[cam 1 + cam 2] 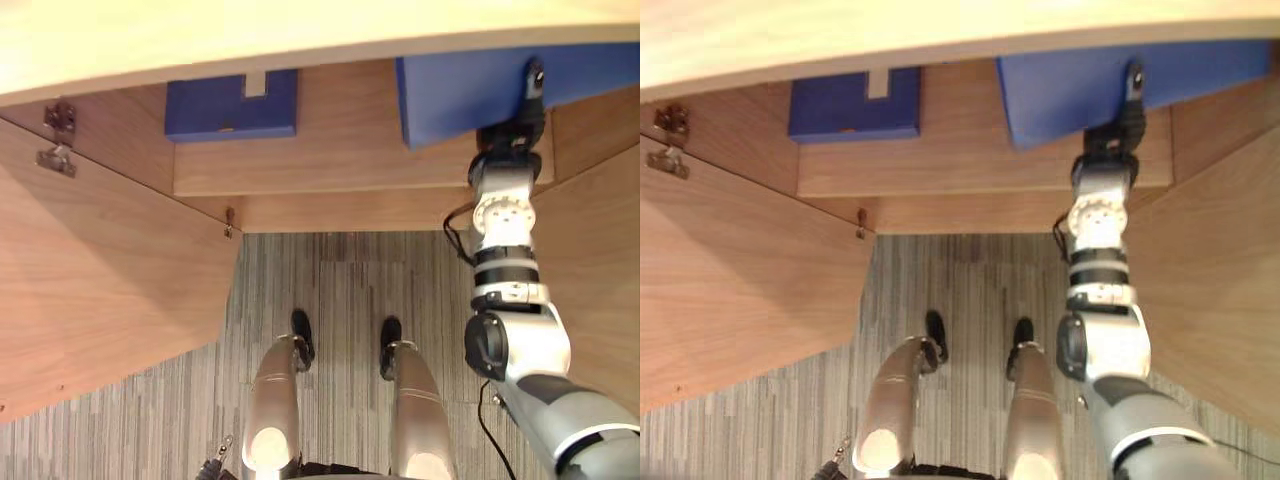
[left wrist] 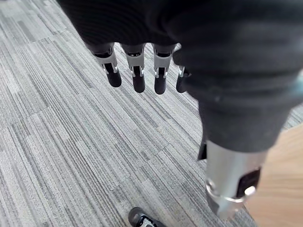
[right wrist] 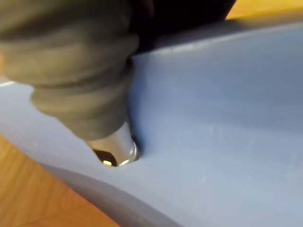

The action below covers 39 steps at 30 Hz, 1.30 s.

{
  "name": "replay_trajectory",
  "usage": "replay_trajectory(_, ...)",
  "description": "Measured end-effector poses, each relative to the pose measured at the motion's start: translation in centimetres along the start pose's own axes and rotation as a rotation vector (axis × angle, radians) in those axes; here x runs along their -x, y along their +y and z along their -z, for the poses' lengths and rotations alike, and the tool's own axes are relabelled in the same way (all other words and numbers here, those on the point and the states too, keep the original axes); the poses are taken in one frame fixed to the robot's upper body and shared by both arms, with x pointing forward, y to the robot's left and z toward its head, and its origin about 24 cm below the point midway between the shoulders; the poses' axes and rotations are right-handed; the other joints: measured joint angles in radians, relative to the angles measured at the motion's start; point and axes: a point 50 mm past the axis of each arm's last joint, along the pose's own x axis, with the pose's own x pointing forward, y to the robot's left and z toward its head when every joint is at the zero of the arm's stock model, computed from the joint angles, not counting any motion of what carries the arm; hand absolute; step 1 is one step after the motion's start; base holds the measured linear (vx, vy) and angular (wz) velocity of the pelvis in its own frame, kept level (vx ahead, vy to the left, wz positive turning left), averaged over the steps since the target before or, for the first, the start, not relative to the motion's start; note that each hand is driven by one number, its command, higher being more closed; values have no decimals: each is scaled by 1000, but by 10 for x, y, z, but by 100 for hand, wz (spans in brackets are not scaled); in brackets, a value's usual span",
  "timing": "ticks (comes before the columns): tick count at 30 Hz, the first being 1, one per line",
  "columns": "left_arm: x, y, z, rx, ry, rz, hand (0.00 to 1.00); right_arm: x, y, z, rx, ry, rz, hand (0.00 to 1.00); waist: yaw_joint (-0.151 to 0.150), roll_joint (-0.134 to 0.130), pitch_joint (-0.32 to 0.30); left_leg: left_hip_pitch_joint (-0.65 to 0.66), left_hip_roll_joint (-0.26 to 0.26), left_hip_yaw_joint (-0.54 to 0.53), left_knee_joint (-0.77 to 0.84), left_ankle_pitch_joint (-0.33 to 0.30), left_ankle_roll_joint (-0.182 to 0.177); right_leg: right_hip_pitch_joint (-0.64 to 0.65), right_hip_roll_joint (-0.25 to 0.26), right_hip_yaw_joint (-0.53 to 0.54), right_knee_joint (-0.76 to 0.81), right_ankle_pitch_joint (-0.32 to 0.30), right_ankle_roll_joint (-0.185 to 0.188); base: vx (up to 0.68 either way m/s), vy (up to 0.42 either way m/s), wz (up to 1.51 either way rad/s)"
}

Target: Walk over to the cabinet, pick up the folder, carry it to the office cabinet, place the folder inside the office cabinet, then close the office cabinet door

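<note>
A blue folder [image 1: 450, 95] is held tilted over the wooden shelf [image 1: 340, 150] inside the open office cabinet, at its right side. My right hand [image 1: 520, 125] reaches in from the lower right and is shut on the folder's near edge. Its thumb [image 3: 116, 149] presses on the folder's blue face [image 3: 227, 118], while the fingers are hidden under it. My left hand [image 2: 137, 75] hangs over the grey carpet with its fingers relaxed and nothing in it.
A second blue folder [image 1: 225, 108] with a notch in its edge rests at the shelf's left. The cabinet's left door [image 1: 100, 280] stands swung open with hinges [image 1: 58, 135] showing; a right door [image 1: 600, 270] flanks my arm. The cabinet top [image 1: 300, 35] overhangs the shelf.
</note>
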Motion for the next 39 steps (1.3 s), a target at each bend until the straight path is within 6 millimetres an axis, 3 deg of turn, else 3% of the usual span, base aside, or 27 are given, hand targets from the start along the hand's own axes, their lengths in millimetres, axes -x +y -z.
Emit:
replay_trajectory(3, -1, -13, -2, 19, -1, 29, 0, -11, 33, -4, 43, -1, -52, 100, -6, 3, 8, -72, 1, -19, 72, -25, -1, -71, -14, -12, 87, -38, -5, -8, -51, 14)
replay_trajectory(7, -1, -15, -2, 68, 7, 27, 0, -18, 66, 4, 183, 38, -110, 100, -16, 2, 9, -137, -12, -29, 127, -43, 2, -144, -43, -18, 176, -76, -11, 14, -18, 13)
replay_trajectory(14, -2, -21, -5, 80, 7, 15, 0, -18, 85, 14, 249, 60, -138, 100, -24, 0, 10, -227, -60, -80, 138, -28, -7, -216, -99, -58, 236, -115, -2, 16, -10, 32)
replay_trajectory(23, -2, -28, -10, 46, -10, -6, 0, -18, 80, 7, 140, -34, -59, 100, -27, -2, 19, -249, -116, -100, 90, 3, 1, -226, -159, -86, 232, -120, -9, 23, 23, 21)
replay_trajectory(30, -3, -31, -13, 22, -25, -30, 0, -21, 50, -6, -17, -109, 167, 100, -23, -1, 19, -301, -151, -128, 83, 29, -1, -265, -194, -108, 251, -127, 4, 17, 6, 21)
replay_trajectory(31, -3, -31, -13, 21, -26, -32, 0, -20, 36, -9, -38, -116, 236, 0, -22, -1, 19, -301, -159, -130, 82, 31, -1, -265, -202, -108, 257, -131, 9, 27, 0, 14)
replay_trajectory(34, -3, -31, -14, 18, -28, -33, 0, -18, 16, -11, -64, -122, 317, 0, -21, -1, 19, -301, -163, -131, 85, 31, -1, -265, -207, -108, 261, -135, 10, 35, -4, 6)
replay_trajectory(39, -3, -36, -20, -7, -46, -19, 0, -21, 21, -27, -21, -161, 278, 0, -27, -1, 19, -308, -160, -133, 96, 30, -1, -267, -205, -109, 266, -135, 11, 6, -2, 0)
